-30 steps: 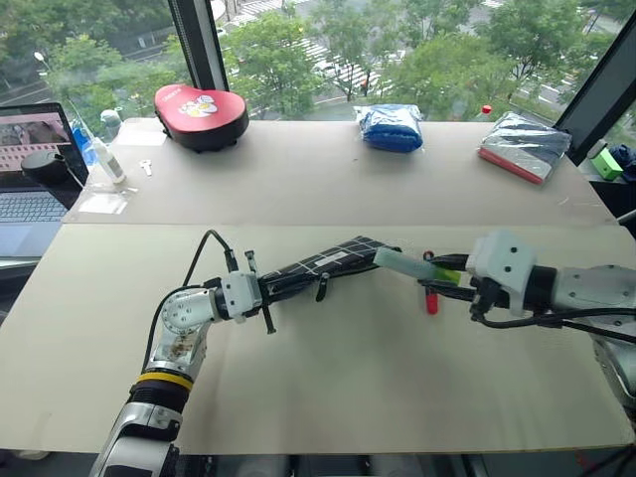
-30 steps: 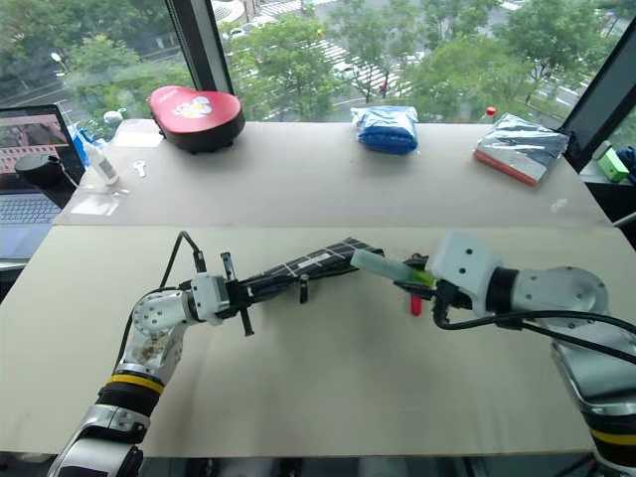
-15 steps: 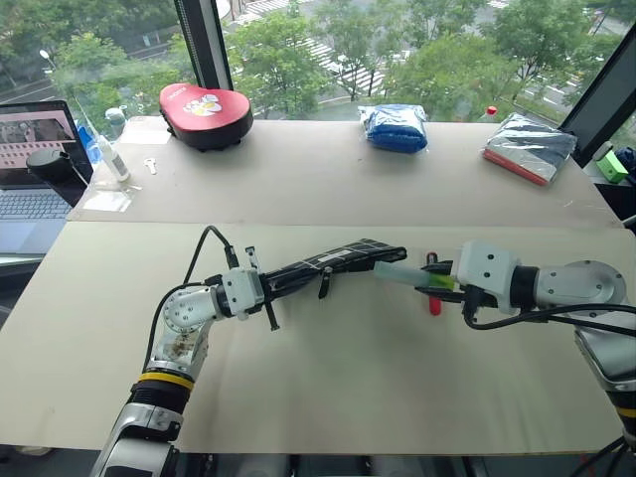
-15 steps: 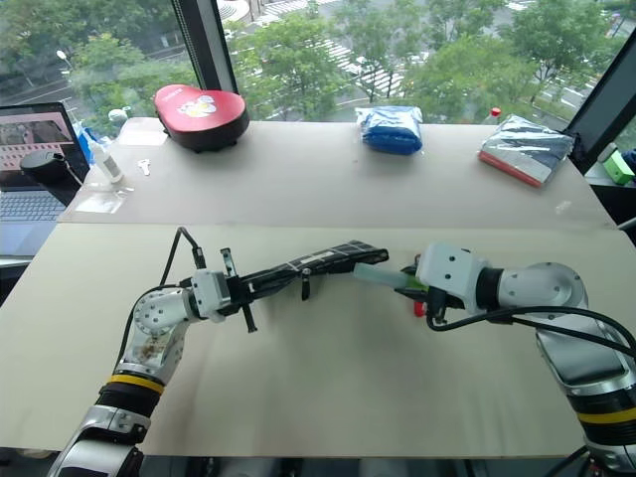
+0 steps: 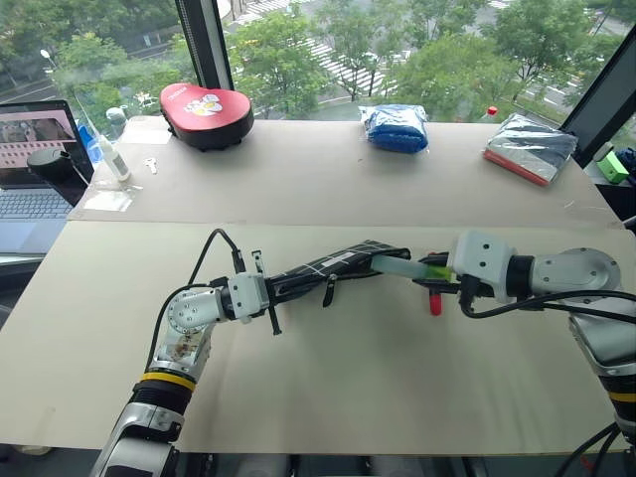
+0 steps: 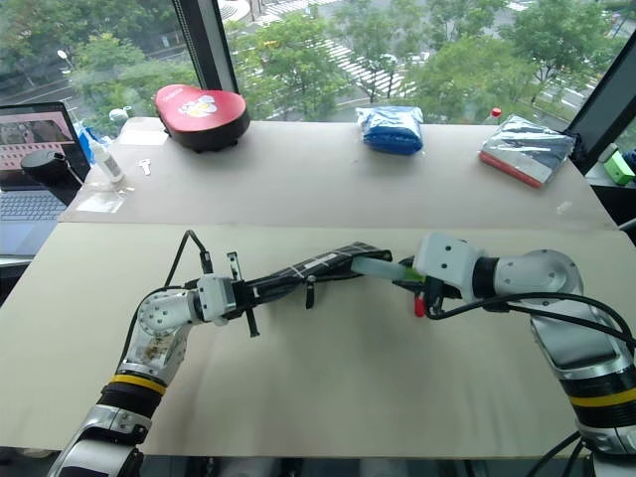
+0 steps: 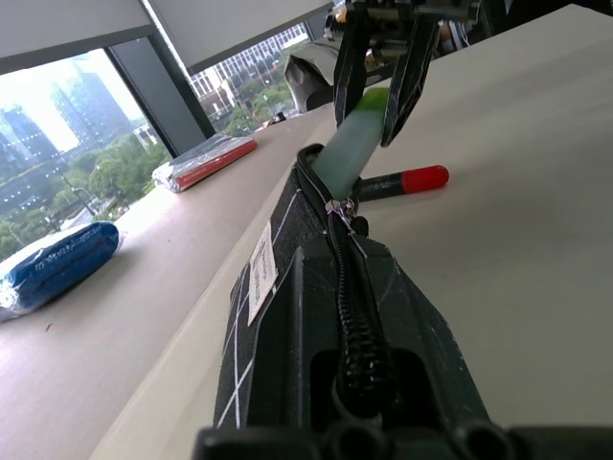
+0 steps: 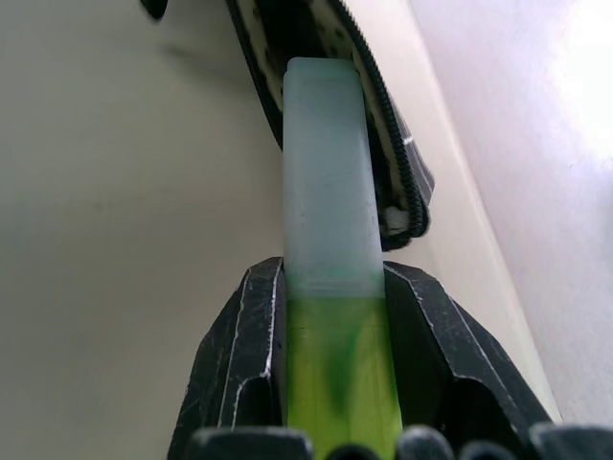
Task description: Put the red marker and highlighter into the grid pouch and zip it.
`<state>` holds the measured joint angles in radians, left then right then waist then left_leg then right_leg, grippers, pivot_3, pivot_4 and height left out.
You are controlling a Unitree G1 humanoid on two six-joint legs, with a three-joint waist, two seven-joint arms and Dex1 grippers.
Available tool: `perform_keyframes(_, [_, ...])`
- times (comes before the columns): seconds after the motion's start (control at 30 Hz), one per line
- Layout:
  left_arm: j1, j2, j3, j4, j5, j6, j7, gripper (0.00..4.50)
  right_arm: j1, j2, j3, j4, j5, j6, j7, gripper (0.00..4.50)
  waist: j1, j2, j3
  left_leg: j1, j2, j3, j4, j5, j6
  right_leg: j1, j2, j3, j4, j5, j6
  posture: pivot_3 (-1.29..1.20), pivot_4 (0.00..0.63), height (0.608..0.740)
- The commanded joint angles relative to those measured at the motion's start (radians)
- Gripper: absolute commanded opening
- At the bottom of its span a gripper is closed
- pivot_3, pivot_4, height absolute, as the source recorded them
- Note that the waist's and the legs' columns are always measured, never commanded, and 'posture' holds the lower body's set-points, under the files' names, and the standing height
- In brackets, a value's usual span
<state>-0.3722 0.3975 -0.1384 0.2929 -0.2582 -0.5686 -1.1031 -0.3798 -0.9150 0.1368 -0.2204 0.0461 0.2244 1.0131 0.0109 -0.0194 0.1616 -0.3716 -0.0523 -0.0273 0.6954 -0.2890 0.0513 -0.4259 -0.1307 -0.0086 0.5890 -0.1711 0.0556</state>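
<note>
My left gripper (image 5: pixel 262 294) is shut on one end of the grid pouch (image 5: pixel 333 265) and holds it well above the table, its open zipper mouth facing right. Beside that mouth, my right gripper (image 5: pixel 441 274) is shut on the green body of the highlighter (image 5: pixel 401 266). The pale cap (image 8: pixel 322 172) points into the pouch opening (image 7: pixel 321 172), with its tip at the mouth. The red marker (image 5: pixel 433 298) lies on the table just under my right gripper, black end toward the pouch.
Along the far table edge sit a red cartoon case (image 5: pixel 204 105), a blue wrapped bundle (image 5: pixel 395 127) and a silver-and-red packet (image 5: pixel 527 145). A laptop (image 5: pixel 30 159) and a small bottle (image 5: pixel 107 159) stand at the far left.
My right gripper has carried the highlighter left and slightly down, bringing its cap up to the pouch mouth. The left gripper and pouch have stayed put.
</note>
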Motion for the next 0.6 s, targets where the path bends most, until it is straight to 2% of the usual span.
perform_keyframes(0.03, [-0.01, 0.0, 0.004, -0.016, -0.006, -0.023, 0.001, 0.0, -0.043, 0.025, 0.042, -0.009, -0.075, -0.082, -0.03, 1.05, -0.002, 0.0, 0.0, 0.0, 0.0, 0.0, 0.0, 0.0, 0.0, 0.0, 0.0, 0.0, 0.0, 0.0, 0.0, 0.0, 0.15, 0.74])
perform_keyframes(0.4, [-0.028, 0.0, 0.009, -0.003, -0.01, -0.022, -0.003, 0.0, -0.154, 0.191, 0.178, 0.092, -0.315, -0.314, -0.183, 1.05, -0.001, 0.0, 0.0, 0.0, -0.002, 0.0, 0.0, 0.002, -0.003, -0.002, 0.0, 0.0, 0.003, 0.0, 0.0, 0.0, 0.15, 0.74])
perform_keyframes(0.5, [-0.038, -0.002, 0.01, 0.004, -0.012, -0.023, -0.005, 0.0, -0.169, 0.234, 0.185, 0.109, -0.326, -0.372, -0.215, 1.05, -0.001, 0.0, 0.0, 0.0, -0.002, 0.0, 0.0, 0.002, -0.003, -0.002, 0.0, 0.0, 0.004, 0.0, 0.0, 0.0, 0.15, 0.74])
perform_keyframes(0.6, [-0.049, -0.004, 0.013, 0.017, -0.014, -0.024, -0.008, 0.0, -0.159, 0.288, 0.184, 0.093, -0.272, -0.439, -0.221, 1.05, -0.003, 0.0, 0.0, 0.0, -0.002, 0.0, 0.0, 0.002, -0.003, -0.002, 0.0, 0.0, 0.004, 0.0, 0.0, 0.0, 0.15, 0.74])
